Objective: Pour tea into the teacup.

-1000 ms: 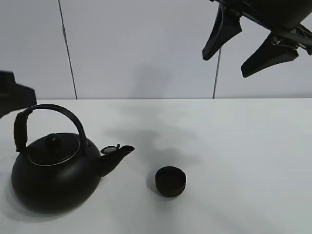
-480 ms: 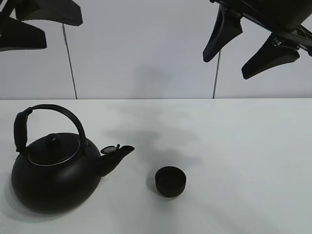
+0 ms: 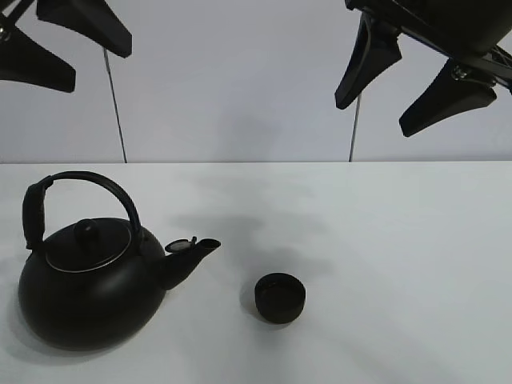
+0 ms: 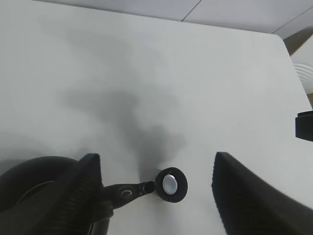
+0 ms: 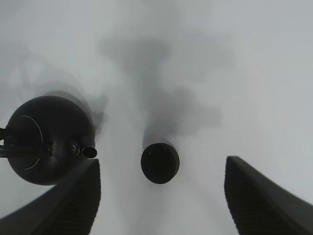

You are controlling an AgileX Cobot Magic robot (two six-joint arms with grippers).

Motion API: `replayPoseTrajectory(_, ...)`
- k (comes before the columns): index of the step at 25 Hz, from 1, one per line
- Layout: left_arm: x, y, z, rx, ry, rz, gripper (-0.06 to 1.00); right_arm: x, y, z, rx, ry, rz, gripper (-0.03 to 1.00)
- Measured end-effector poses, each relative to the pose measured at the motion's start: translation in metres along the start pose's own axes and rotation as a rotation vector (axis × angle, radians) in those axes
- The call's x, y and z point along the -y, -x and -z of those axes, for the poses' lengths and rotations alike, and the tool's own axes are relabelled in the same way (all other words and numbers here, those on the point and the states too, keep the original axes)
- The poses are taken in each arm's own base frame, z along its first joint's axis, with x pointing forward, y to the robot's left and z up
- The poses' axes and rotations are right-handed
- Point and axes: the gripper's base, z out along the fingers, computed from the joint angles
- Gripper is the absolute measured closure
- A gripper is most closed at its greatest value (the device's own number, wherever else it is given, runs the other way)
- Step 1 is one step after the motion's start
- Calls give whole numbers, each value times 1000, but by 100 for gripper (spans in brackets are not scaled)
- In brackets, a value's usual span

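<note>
Matte-black round teacup (image 3: 280, 298) sits on smooth white tabletop (image 3: 400, 240), near bulbous black kettle (image 3: 88, 288). Left tool (image 3: 60, 40) and right tool (image 3: 412, 76): both spread, empty, high above.

High front camera faces the wall; both wrist cameras look steeply down, sharing kettle (image 3: 88, 288) and teacup (image 3: 280, 298)

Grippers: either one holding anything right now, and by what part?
Nothing is held. Left gripper and right gripper both hang open, high above the table; the kettle and teacup stand untouched.
</note>
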Motion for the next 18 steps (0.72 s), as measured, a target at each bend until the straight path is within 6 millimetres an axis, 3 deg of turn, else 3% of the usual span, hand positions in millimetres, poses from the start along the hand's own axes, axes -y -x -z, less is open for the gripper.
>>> replayPoseTrajectory(8, -8, 7, -36, -159, 49, 3, 47, 0, 0, 0, -3, 0, 0, 47)
replayPoseTrajectory(18, -9, 9, -39, -161, 65, -14, 47, 0, 0, 0, -4, -1, 1, 47)
